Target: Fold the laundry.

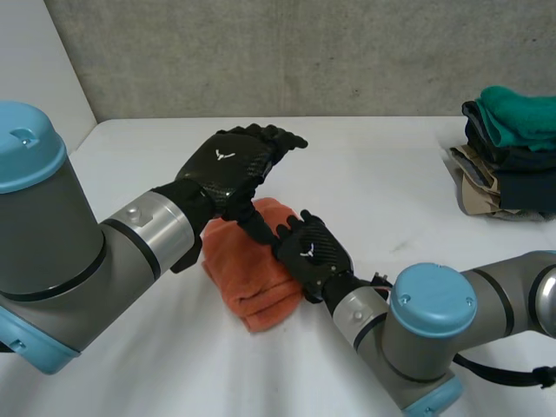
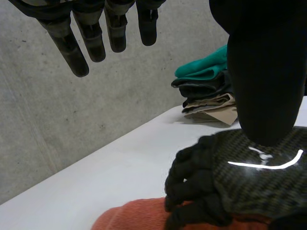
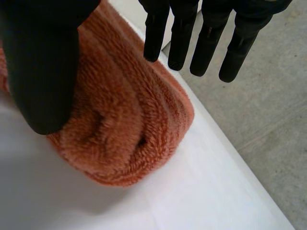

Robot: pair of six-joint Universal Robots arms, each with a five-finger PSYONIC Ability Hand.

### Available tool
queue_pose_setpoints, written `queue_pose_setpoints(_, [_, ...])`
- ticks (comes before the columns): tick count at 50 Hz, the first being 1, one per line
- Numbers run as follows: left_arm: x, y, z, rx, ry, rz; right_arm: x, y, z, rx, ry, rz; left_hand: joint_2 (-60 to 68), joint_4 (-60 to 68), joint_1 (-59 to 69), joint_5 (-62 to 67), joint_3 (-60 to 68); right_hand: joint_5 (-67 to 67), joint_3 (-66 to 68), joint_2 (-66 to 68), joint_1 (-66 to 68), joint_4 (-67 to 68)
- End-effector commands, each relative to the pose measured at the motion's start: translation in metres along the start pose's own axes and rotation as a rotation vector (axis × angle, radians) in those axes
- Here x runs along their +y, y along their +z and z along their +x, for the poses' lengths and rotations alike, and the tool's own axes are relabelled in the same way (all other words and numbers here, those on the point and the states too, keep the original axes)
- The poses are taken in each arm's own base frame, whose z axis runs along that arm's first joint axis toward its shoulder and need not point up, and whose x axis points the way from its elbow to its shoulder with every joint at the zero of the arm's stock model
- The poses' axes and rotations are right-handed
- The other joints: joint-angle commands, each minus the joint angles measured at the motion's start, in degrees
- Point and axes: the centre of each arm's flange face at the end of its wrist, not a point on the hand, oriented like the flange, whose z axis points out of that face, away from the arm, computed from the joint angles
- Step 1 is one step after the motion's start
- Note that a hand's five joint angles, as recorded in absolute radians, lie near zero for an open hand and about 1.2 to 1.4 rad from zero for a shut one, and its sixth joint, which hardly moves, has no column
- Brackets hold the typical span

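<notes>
- The white counter [image 1: 391, 174] has broad bare room behind the towel and to its right. It runs back to a grey concrete wall [image 1: 261, 52] along the far edge.
- An orange towel [image 1: 256, 291], folded into a thick bundle, lies left of the counter's middle, toward the near side.
- The left hand [image 1: 230, 165] hovers above the towel's far end, its fingers [image 2: 76, 48] straight and holding nothing.
- Its thumb points down close over the back of the right hand; I cannot tell whether they touch.
- The right hand [image 1: 314, 252] rests on the towel's right end.
- Its fingers [image 3: 201, 48] are nearly straight and its thumb [image 3: 43, 81] stands wide apart, with the towel under the palm between them. The hand touches the towel without clamping it.
- A stack of folded clothes [image 1: 508, 148], green on top, dark in the middle and tan at the bottom, sits at the far right edge, well apart from the towel.
- The left arm [image 1: 78, 252] covers the near left of the counter and the right arm [image 1: 430, 334] the near right, crowding the towel on both sides.
</notes>
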Motion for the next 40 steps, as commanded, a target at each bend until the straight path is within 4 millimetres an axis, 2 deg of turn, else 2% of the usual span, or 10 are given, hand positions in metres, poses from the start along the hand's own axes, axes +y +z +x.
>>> queue_pose_setpoints(1, [0.002, 0.0, -0.001, -0.001, -0.004, -0.006, -0.008, 0.02, 0.004, -0.032, 0.082, 0.079, 3.35, 3.23, 5.23, 3.42, 3.93, 48.72, 47.84, 48.09, 48.1, 47.63])
queue_pose_setpoints(10, [-0.004, -0.002, -0.007, -0.024, -0.002, 0.013, -0.054, 0.051, 0.057, 0.098, 0.182, 0.235, 3.35, 3.23, 5.23, 3.42, 3.93, 48.72, 47.84, 48.09, 48.1, 47.63])
queue_pose_setpoints(18, [-0.02, -0.007, -0.011, -0.036, -0.018, 0.064, -0.104, 0.042, 0.214, 0.448, 0.158, 0.467, 3.35, 3.23, 5.23, 3.42, 3.93, 48.72, 47.84, 48.09, 48.1, 47.63])
queue_pose_setpoints(24, [-0.024, -0.008, -0.011, -0.038, -0.038, 0.079, -0.097, 0.014, 0.326, 0.71, 0.068, 0.565, 3.35, 3.23, 5.23, 3.42, 3.93, 48.72, 47.84, 48.09, 48.1, 47.63])
queue_pose_setpoints(28, [-0.022, -0.009, -0.011, -0.037, -0.04, 0.073, -0.07, -0.013, 0.396, 0.829, 0.009, 0.565, 3.52, 3.39, 5.39, 3.58, 4.1, 48.72, 47.84, 48.09, 48.1, 47.63])
queue_pose_setpoints(30, [-0.021, -0.009, -0.01, -0.034, -0.04, 0.072, -0.033, -0.028, 0.432, 0.884, -0.001, 0.523, 3.52, 3.4, 5.4, 3.59, 4.1, 48.72, 47.84, 48.09, 48.1, 47.63])
queue_pose_setpoints(33, [-0.019, -0.01, -0.01, -0.033, -0.042, 0.065, 0.014, -0.04, 0.455, 0.883, 0.004, 0.457, 3.35, 3.23, 5.23, 3.42, 3.93, 48.72, 47.84, 48.09, 48.1, 47.63])
queue_pose_setpoints(36, [-0.017, -0.01, -0.009, -0.031, -0.043, 0.062, 0.056, -0.044, 0.459, 0.836, 0.018, 0.383, 3.35, 3.23, 5.23, 3.42, 3.93, 48.72, 47.84, 48.09, 48.1, 47.63])
queue_pose_setpoints(37, [-0.016, -0.01, -0.009, -0.031, -0.043, 0.062, 0.087, -0.047, 0.457, 0.793, 0.038, 0.331, 3.35, 3.23, 5.23, 3.42, 3.93, 48.72, 47.84, 48.09, 48.1, 47.63])
queue_pose_setpoints(40, [-0.016, -0.01, -0.009, -0.028, -0.043, 0.063, 0.122, -0.051, 0.448, 0.721, 0.075, 0.265, 3.35, 3.23, 5.23, 3.42, 3.93, 48.72, 47.84, 48.09, 48.1, 47.63])
